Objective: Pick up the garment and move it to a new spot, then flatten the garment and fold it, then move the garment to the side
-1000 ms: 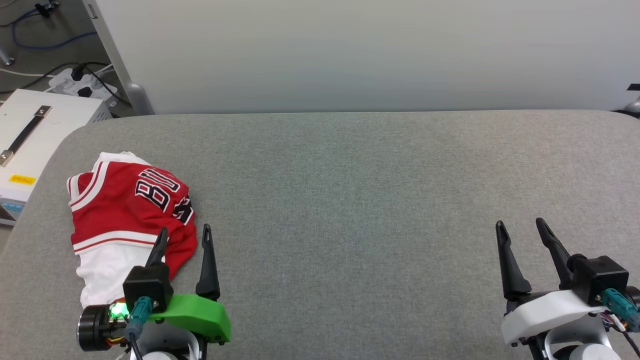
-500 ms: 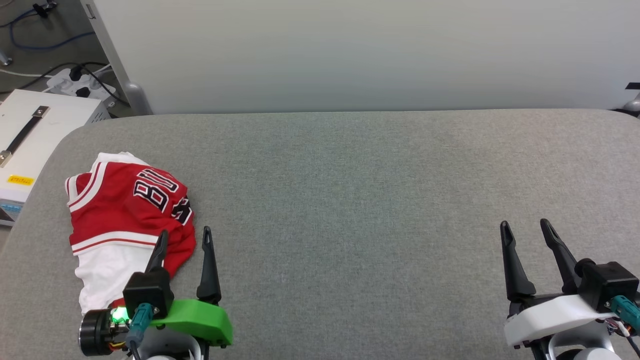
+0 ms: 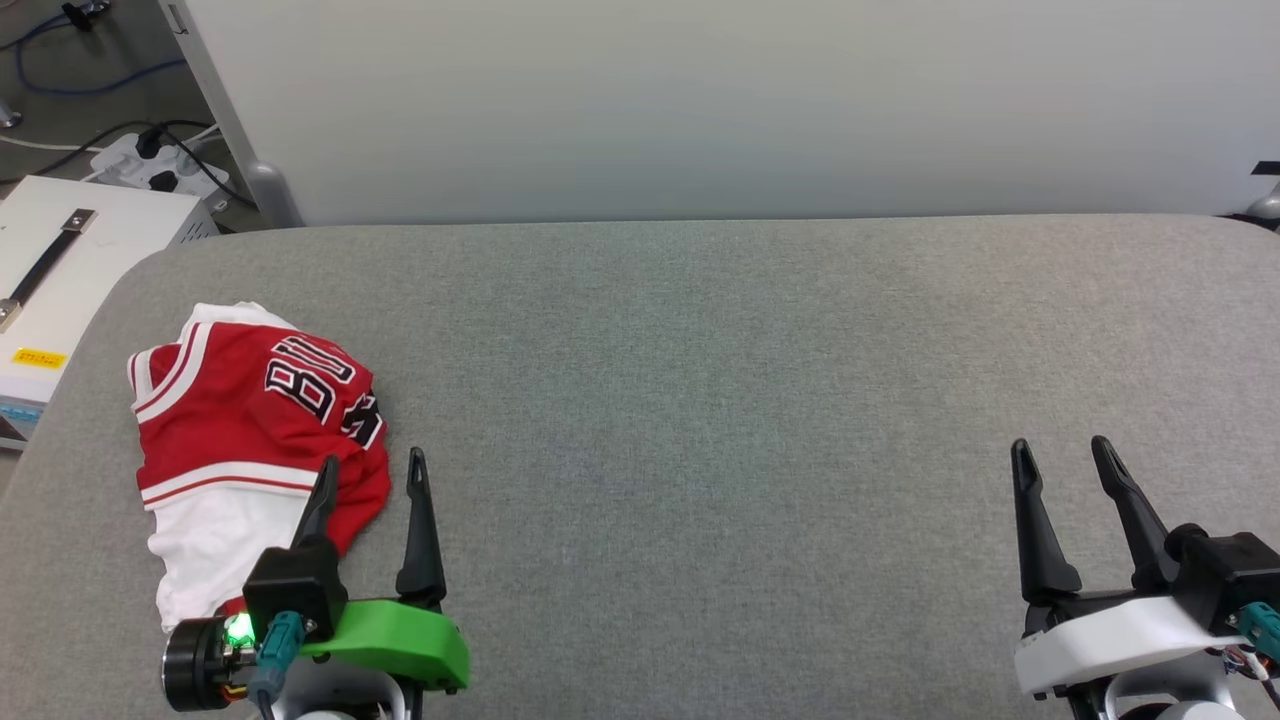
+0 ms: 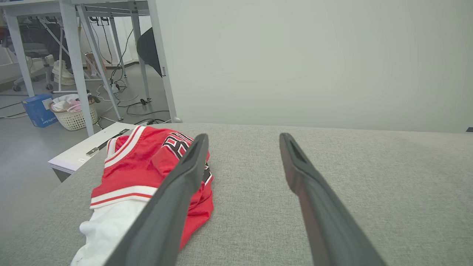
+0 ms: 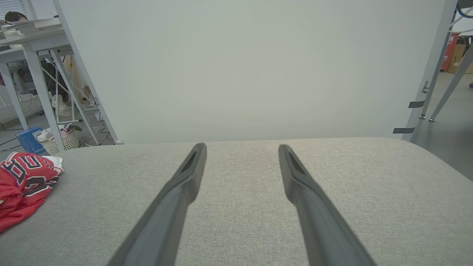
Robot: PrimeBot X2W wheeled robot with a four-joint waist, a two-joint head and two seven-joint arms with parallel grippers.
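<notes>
Head view puts the garment (image 3: 250, 420) in a crumpled heap near the left end of the tabletop (image 3: 700, 400). Its red body is uppermost, part of the black lettering shows, and a white section spills toward the robot. The left hand (image 3: 371, 460) sits at the heap's near right corner, released, jaws spread wide. One jaw crosses the red hem and the other stands over bare tabletop. The first jaw hangs above the fabric. The right hand (image 3: 1059, 444) is well apart at the far right, also released and empty.

The step in hand looks like the first pickup. As placed, the left hand would catch nothing, so it should probably shift left and forward until both jaws straddle a raised fold. A grip near the striped trim would likely help later, since that gives a known part of the shirt to spread from. The jaws should come down close to the tabletop before closing fully, because soft jersey is likely to slip. The lift needs to be high enough for the trailing section to clear. The heap lies close to the left edge, so the carry should go inward, toward the middle, where both hands can reach.
</notes>
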